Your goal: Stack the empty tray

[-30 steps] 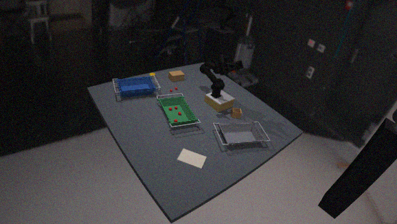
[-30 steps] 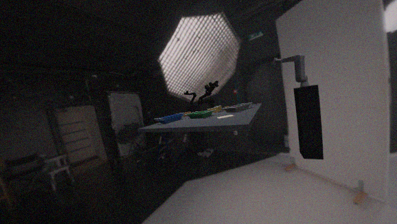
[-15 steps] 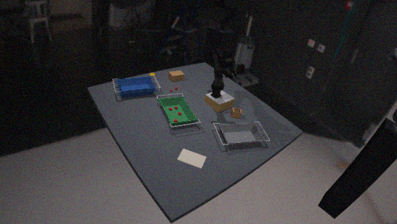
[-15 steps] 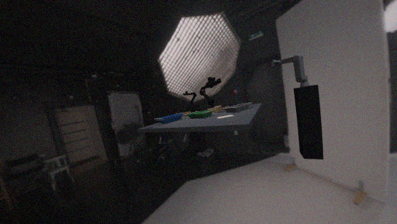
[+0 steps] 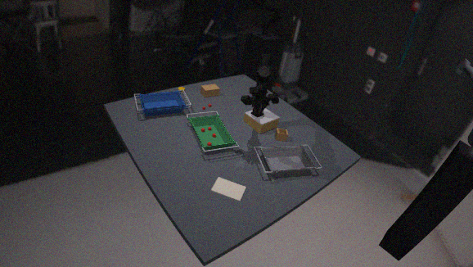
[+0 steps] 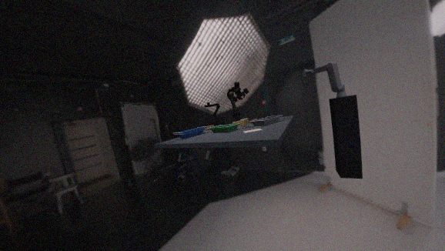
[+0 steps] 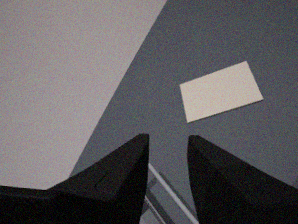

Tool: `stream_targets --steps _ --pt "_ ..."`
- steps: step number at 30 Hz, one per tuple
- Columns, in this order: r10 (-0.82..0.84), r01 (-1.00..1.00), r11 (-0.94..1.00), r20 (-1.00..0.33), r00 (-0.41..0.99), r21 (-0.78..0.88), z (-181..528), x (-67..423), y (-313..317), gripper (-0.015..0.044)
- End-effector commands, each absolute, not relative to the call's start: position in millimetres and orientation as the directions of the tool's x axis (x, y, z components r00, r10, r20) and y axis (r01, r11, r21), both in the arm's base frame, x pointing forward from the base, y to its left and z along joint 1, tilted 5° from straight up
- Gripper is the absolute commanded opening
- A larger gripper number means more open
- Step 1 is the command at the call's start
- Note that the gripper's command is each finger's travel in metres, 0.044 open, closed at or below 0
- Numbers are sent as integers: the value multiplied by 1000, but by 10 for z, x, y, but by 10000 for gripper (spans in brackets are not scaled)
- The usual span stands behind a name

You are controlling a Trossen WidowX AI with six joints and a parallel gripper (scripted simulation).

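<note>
The green tray stands on the table with several small red blocks inside. Its back wire bar and front wire bar lie out over its ends. A grey see-through tray looks empty, with its wire bars out at both ends. A blue tray also looks empty, its bars at its ends. My gripper is open by a narrow gap, with nothing between the fingertips. It is high above the table; a light wire shows below and beyond the fingers. The fingertips are too dark to make out in the top and exterior views.
A cream card lies near the front. An orange block and a yellow piece are at the back. A small open box sits beside the arm's pedestal. Two red pieces lie behind the green tray.
</note>
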State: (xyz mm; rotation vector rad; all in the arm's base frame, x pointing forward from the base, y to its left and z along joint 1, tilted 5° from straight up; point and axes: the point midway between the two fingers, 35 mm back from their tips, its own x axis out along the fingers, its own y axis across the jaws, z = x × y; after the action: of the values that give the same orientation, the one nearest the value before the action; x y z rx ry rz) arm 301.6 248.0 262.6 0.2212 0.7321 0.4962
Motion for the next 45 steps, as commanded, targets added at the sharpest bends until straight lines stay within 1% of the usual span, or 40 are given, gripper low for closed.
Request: stream_targets --steps 1,5,9,14,16,24,38,45 --pt "355 -173 934 -741 570 314 2251 3443 2360 81" --pt "224 -20 970 -854 469 243 1877 3756 2193 81" --pt "101 123 981 -936 337 150 1475 4006 1966 81" --pt "-32 278 961 -990 136 7 948 4213 1612 81" --pt "-62 312 949 -995 79 -34 810 4246 1510 81" --pt "-65 316 948 -995 72 -39 749 4256 1495 81" --pt "-66 316 948 -995 72 -40 202 4292 1457 81" --pt "-66 316 948 -995 72 -40 228 4285 1442 81"
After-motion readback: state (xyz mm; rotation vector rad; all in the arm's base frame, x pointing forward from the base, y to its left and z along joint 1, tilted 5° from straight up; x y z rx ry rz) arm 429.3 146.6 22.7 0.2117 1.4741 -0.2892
